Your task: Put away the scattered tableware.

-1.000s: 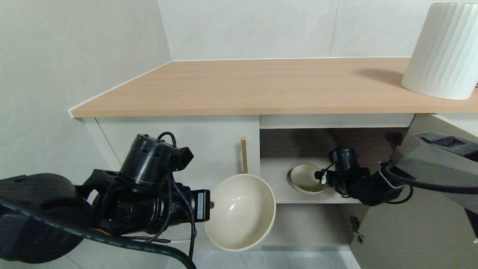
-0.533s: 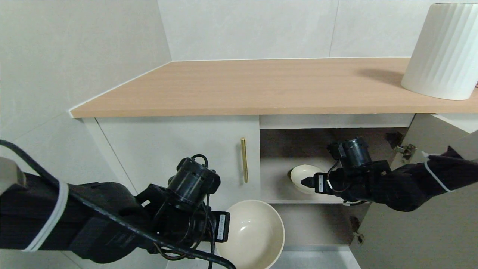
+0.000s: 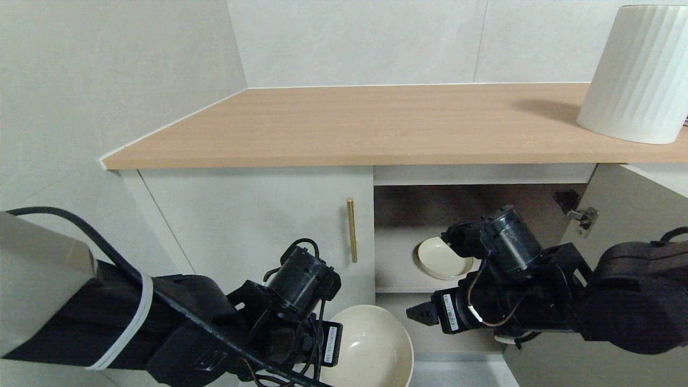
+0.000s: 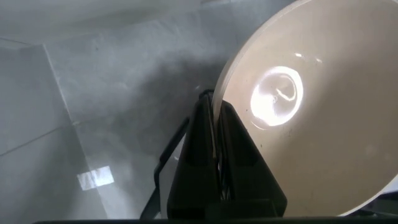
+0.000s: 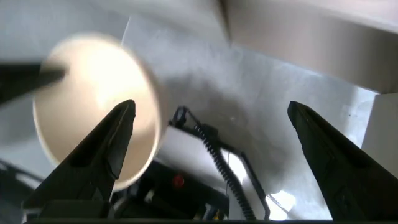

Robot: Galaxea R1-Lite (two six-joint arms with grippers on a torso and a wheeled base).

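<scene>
Wood surface (image 3: 376,123) above open cabinet (image 3: 258,215).
Small dish (image 3: 443,259) on shelf (image 3: 395,271), centre right; left tool (image 3: 334,344) clenched on cream bowl (image 3: 371,349) rim, lower centre; right tool (image 3: 419,314) released, empty.

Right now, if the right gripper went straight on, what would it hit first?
Likely the floor: between the right gripper's open fingers lie floor and equipment with a black coiled cable, with the cream bowl held by the left gripper just off to one side. Depth is unclear; it might clip the bowl.
</scene>
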